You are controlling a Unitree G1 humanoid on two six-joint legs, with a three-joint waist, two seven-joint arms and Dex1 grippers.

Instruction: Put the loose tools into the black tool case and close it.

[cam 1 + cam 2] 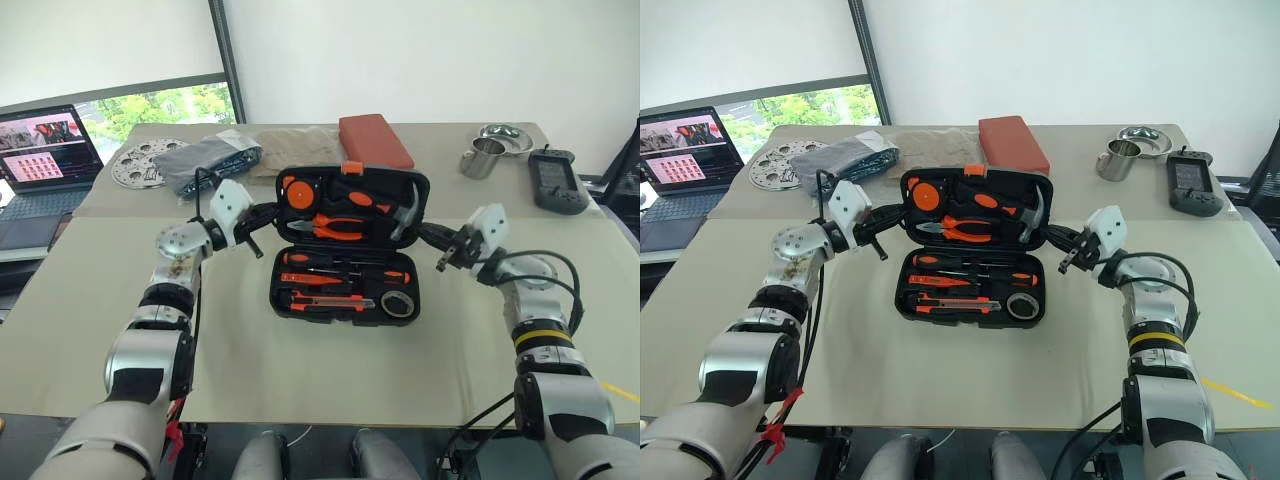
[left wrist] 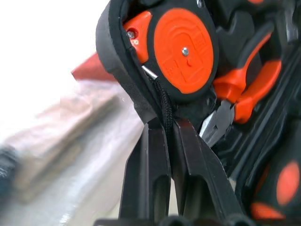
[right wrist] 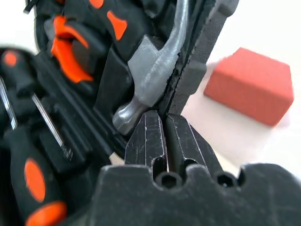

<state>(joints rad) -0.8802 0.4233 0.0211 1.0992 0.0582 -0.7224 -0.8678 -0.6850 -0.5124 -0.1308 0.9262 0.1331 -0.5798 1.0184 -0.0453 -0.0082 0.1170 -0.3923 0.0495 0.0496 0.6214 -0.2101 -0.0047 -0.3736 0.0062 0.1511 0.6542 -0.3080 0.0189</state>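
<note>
The black tool case (image 1: 300, 312) lies open mid-table, its lid (image 1: 420, 190) tilted up at the back. In the base sit two orange-and-black screwdrivers (image 1: 345, 277), the utility knife (image 1: 325, 301) and the dark tape roll (image 1: 399, 304). The lid holds pliers (image 1: 335, 227), a hammer (image 1: 405, 210) and a round orange tape measure (image 2: 183, 49). My left gripper (image 1: 268, 213) is shut on the lid's left edge (image 2: 136, 101). At the lid's right edge (image 3: 197, 70), beside the hammer head (image 3: 150, 70), my right gripper (image 1: 428, 235) is shut too.
Behind the case lie a red-brown block (image 1: 375, 140), beige cloth (image 1: 295, 148), a grey bag (image 1: 210, 158) and a round metal plate (image 1: 145, 162). A laptop (image 1: 45, 150) stands far left. A metal cup (image 1: 483, 158), bowl (image 1: 505, 135) and black device (image 1: 557, 182) sit back right.
</note>
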